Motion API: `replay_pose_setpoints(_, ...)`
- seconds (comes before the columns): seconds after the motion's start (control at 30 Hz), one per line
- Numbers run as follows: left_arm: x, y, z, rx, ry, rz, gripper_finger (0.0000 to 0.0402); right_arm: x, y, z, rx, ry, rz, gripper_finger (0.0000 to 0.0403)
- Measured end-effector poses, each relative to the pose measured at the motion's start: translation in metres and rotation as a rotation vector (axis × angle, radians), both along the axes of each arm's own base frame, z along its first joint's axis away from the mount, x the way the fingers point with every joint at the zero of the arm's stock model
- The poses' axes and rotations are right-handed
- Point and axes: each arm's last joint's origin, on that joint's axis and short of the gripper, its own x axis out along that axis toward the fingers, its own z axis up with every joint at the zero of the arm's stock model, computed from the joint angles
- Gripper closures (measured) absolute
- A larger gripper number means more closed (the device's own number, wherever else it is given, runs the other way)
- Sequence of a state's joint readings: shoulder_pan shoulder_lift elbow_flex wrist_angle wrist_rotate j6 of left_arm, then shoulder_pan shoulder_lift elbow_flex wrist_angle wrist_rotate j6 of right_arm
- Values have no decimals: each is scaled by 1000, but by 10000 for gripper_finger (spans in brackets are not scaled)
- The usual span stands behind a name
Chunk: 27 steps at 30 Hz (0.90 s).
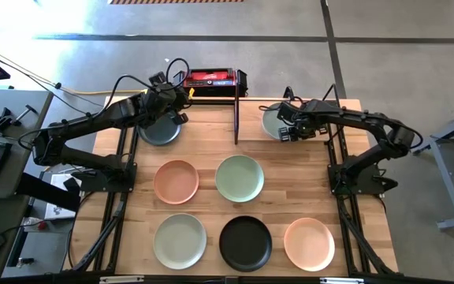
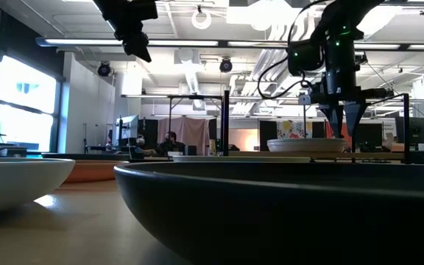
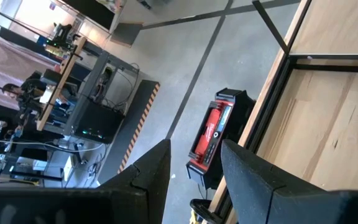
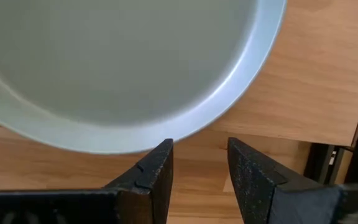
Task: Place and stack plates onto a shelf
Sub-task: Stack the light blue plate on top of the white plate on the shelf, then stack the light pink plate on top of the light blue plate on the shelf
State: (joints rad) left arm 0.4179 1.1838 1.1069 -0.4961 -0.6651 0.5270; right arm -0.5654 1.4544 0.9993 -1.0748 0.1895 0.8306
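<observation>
A pale green plate (image 1: 269,122) lies on pale wood at the far right, just right of the shelf's upright black bar (image 1: 236,118). My right gripper (image 4: 201,168) points down, open. Its fingers stand over bare wood just outside this plate's rim (image 4: 229,118) and touch nothing. In the low view it (image 2: 342,124) hovers a little above the plate (image 2: 308,145). A dark plate (image 1: 158,131) lies at the far left. My left gripper (image 1: 178,96) hangs high above its far side, open with nothing between its fingers (image 3: 194,174).
Several more plates lie on the near half of the table: peach (image 1: 176,181), green (image 1: 240,177), pale green (image 1: 180,241), black (image 1: 245,243) and peach (image 1: 309,243). A red box (image 1: 209,81) stands beyond the far edge. People sit in the room behind (image 2: 169,140).
</observation>
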Motion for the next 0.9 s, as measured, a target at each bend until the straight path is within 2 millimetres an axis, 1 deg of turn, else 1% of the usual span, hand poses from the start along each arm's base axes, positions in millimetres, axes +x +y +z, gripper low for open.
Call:
replay_pose_setpoints(0.2,0,0,0,0,0,0,268,0,4,2,87,-33,26,275)
replay_pose_setpoints(0.33,0,0,0,0,-1,-1,268,5,13,11,166,-46,88,275)
replay_pose_setpoints(0.43,0,0,0,-9,-6,-15,268,11,23,19,199,-49,168,275)
replay_pose_setpoints(0.6,1,-1,-1,-47,-25,-54,268,24,46,27,255,-85,322,275)
replay_pose_setpoints(0.77,1,-2,-2,-117,-152,17,268,33,74,27,296,-87,419,275)
replay_pose_setpoints(0.9,-2,-3,-6,-171,-167,59,268,39,102,27,370,-108,504,275)
